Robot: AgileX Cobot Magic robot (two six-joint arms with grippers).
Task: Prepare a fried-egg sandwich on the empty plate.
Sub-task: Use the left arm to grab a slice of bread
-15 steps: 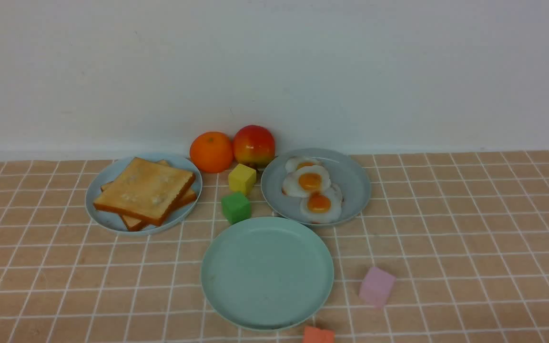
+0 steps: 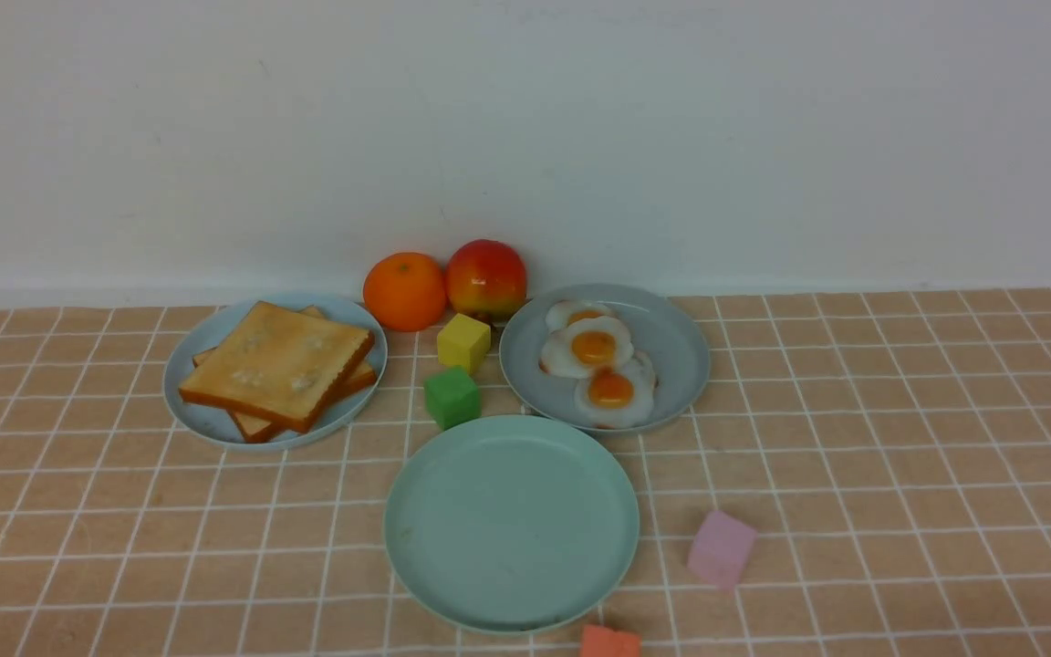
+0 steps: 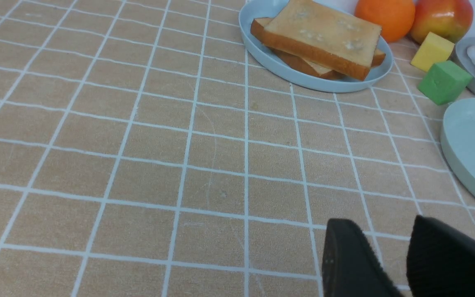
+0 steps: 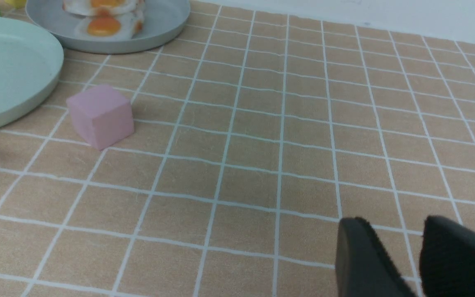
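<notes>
Front view gives the food on two plates at the far side of the worktop; on the far left, the pale blue plate carries the toast slices, one laid crooked over another; right of them, the grey-blue plate has the fried eggs, partly overlapping; the mint-green plate, nearer and in the middle, is empty.

The toast seems light and rather stiff, so I would take the upper slice by two opposite crust edges, with gentle pressure; the eggs look thin, smooth and perhaps slippery, so a low pinch at the white rim of one is better, and the neighbour egg could be dragged along.

The left end effector stands partly open, a gap between its fingers and nothing held; the right end effector is likewise parted and without load.
</notes>
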